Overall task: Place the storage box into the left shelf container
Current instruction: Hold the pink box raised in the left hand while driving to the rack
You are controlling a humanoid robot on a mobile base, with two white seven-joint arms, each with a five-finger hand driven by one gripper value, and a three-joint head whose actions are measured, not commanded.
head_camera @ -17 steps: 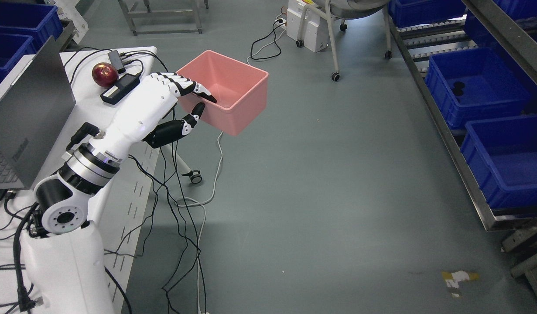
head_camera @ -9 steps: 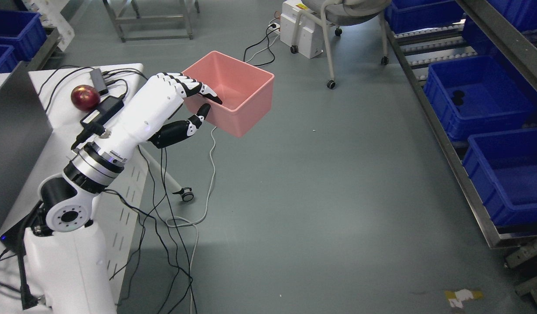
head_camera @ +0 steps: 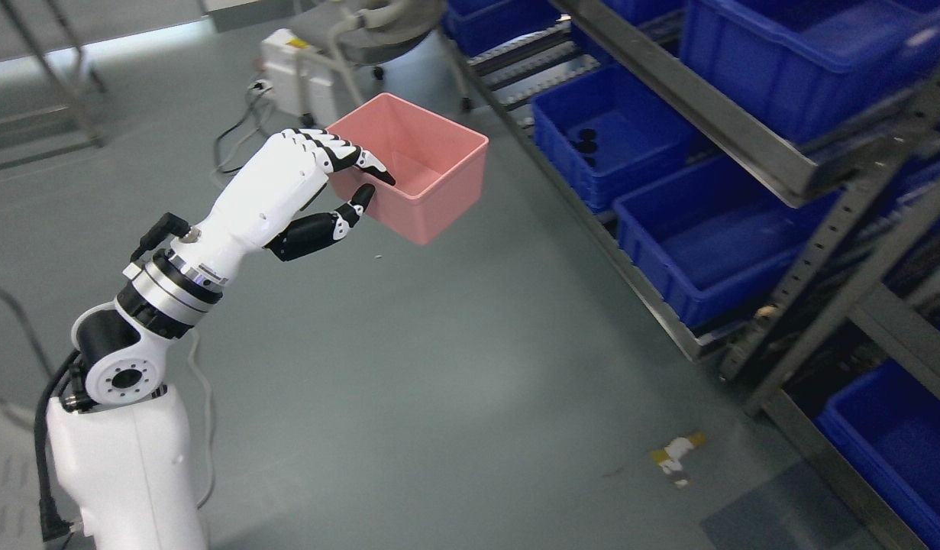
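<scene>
The left hand (head_camera: 317,187) gripped the near-left rim of the pink box (head_camera: 424,176), fingers (head_camera: 355,160) hooked over the edge into the inside and thumb pressed against the outer wall. The box was held in the air above the grey floor (head_camera: 439,367), open side up and empty. To its right stood the metal shelf (head_camera: 744,145) with blue bins (head_camera: 691,244) on its low tier, near the box but apart from it.
</scene>
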